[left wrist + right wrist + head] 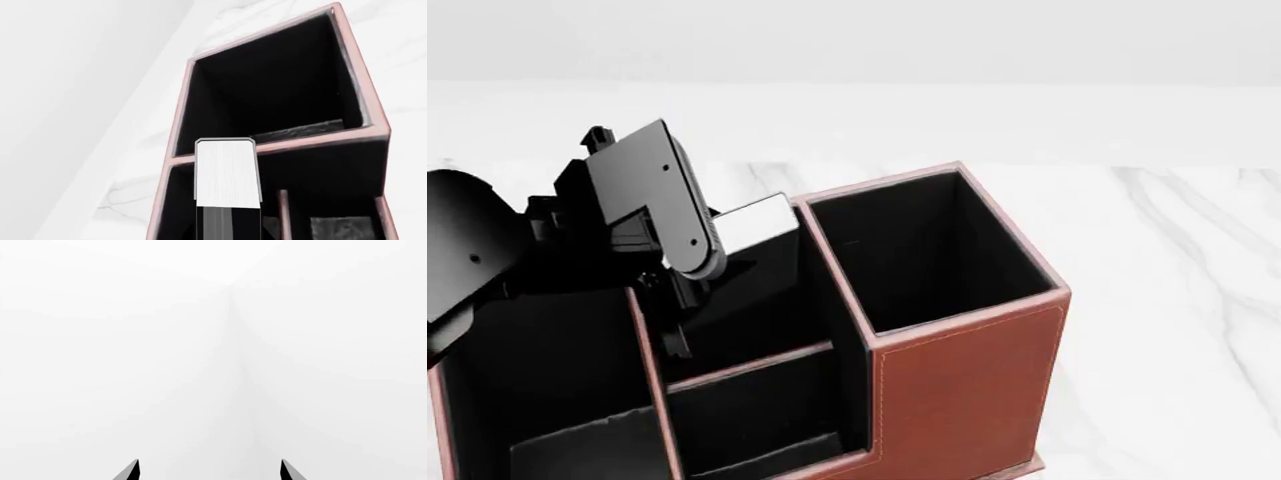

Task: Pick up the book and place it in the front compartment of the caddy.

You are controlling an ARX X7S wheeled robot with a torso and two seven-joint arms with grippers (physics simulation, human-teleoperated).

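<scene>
We judge book stiff, light, slick; left gripper pinches it edgewise at caddy's 10 o'clock. Right gripper spread, idle.

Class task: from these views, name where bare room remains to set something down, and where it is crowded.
Free: the marble table right of the caddy, and the caddy's tall right-end section, which looks empty. Crowded: the middle sections, where the left gripper holds the book.

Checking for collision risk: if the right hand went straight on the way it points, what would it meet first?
Nothing visible: ahead of the open right hand lies only plain white background, no object in its line. Depth there is unclear.
</scene>
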